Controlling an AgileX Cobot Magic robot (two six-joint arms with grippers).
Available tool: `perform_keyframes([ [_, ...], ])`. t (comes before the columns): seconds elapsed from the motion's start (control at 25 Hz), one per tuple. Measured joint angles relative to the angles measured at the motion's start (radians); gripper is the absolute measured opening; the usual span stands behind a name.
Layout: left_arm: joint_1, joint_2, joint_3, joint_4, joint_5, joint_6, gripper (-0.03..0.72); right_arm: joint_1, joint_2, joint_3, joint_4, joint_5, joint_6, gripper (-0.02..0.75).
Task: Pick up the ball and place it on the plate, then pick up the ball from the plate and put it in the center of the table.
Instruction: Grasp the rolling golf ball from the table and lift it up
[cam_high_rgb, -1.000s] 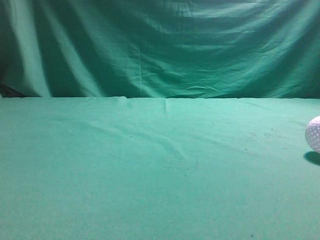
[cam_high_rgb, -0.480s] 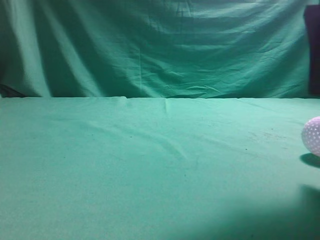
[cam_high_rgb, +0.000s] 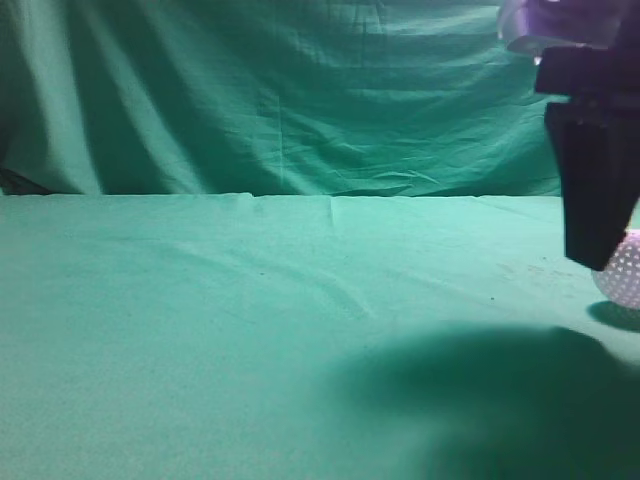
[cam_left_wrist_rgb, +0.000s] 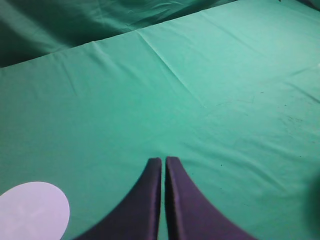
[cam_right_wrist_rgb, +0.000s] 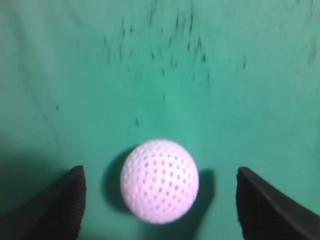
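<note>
The white dimpled ball (cam_right_wrist_rgb: 159, 180) lies on the green table (cam_high_rgb: 250, 330). It also shows at the far right edge of the exterior view (cam_high_rgb: 624, 272). My right gripper (cam_right_wrist_rgb: 160, 175) is open, with one finger on each side of the ball and gaps to both. In the exterior view one black finger of the right gripper (cam_high_rgb: 597, 190) hangs just above and in front of the ball. My left gripper (cam_left_wrist_rgb: 163, 161) is shut and empty above bare cloth. The white plate (cam_left_wrist_rgb: 31, 211) lies at the lower left of the left wrist view.
The draped green curtain (cam_high_rgb: 300, 90) closes off the back of the table. The right arm throws a broad dark shadow (cam_high_rgb: 500, 400) on the cloth at the front right. Small dark specks (cam_right_wrist_rgb: 165, 40) mark the cloth beyond the ball.
My right arm has come down into the exterior view at the right, over the ball. Its shadow has spread across the front right cloth. The ball has shifted slightly left.
</note>
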Motion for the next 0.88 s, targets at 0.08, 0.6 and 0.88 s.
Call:
perform_keyframes([
  [0.08,0.0,0.0,0.0,0.0,0.001,0.0,0.0,0.0,0.025,-0.02,0.0,-0.002,0.0,0.56],
  [0.6,0.0,0.0,0.0,0.0,0.008,0.002,0.0,0.0,0.082,-0.033,0.003,-0.009,0.0,0.516],
  [0.88,0.0,0.0,0.0,0.0,0.008,0.002,0.0,0.0,0.102,-0.034,0.003,-0.009,0.0,0.33],
])
